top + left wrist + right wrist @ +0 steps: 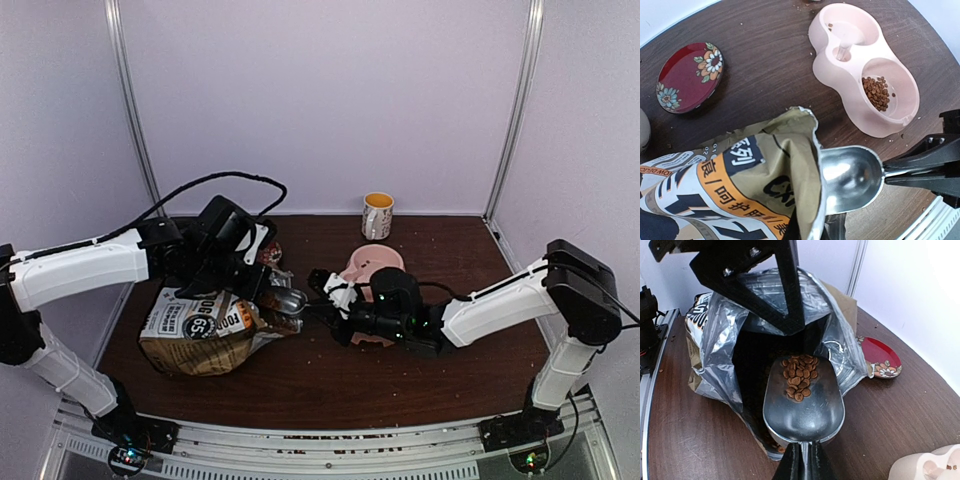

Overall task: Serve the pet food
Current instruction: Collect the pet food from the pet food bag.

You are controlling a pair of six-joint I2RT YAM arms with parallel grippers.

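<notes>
Kibble bag (200, 330): on its side, long axis left-right in top view, mouth facing right.
Left gripper (790, 320): clamped on bag's upper lip.
Right gripper (802, 457): clamped on metal scoop (802, 400) handle, scoop's front end in the bag mouth, handle pointing away.
Kibble (799, 380): small pile in scoop's front half.
More kibble in one well of pink double bowl (865, 70), right of bag.

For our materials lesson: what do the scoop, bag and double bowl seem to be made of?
Scoop: likely metal, polished; it mirrors its surroundings. Bag: seemingly paper outside, creased and printed, with a shiny silvery lining. Bowl: probably plastic, smooth pale pink, moulded in rounded shapes.
</notes>
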